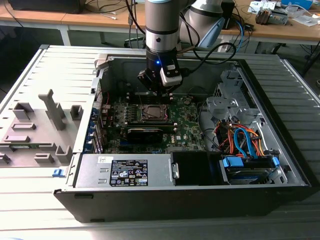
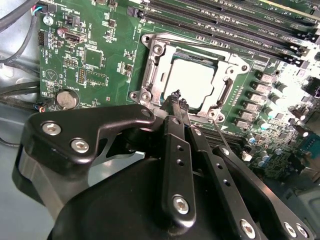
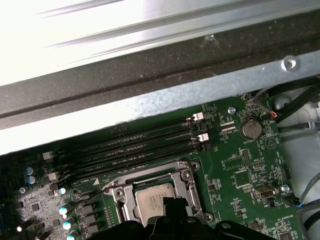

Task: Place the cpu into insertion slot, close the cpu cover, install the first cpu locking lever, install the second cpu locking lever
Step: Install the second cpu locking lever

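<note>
At centre of the second wrist view: flat square silver-topped cpu [image 2: 192,80] seated in the silvery-rimmed square insertion slot [image 2: 150,67], thin silvery windowed cpu cover [image 2: 226,92] lying flat over it. Placement and cover closing judged done; levers' state not determinable. Black two-fingered gripper [image 2: 176,96] with fingers pressed together, holding nothing, tips at the socket's near edge, just beside the cpu.
</note>
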Available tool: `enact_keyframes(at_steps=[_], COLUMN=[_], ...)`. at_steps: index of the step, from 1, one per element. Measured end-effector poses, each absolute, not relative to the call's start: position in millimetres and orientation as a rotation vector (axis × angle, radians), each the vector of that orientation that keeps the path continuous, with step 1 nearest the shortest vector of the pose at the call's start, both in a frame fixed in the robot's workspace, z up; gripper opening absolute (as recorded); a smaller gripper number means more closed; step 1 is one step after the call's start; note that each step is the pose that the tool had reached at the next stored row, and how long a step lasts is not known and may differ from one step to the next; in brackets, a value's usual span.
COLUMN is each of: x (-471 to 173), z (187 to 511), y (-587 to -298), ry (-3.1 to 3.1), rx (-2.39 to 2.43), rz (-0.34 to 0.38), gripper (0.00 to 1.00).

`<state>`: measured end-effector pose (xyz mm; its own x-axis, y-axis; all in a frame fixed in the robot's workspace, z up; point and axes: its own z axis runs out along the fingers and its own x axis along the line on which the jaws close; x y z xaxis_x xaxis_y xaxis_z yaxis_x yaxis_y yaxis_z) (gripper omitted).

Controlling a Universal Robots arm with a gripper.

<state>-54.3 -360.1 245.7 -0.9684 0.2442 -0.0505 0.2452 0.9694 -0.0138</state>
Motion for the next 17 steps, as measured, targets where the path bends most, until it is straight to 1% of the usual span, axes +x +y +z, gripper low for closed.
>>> enact_keyframes(at_steps=[17], x=[-54.3], z=[245.7], y=[-360.1], ry=[3.075], rx=[0.327], rz=[-0.030], gripper=[0.11])
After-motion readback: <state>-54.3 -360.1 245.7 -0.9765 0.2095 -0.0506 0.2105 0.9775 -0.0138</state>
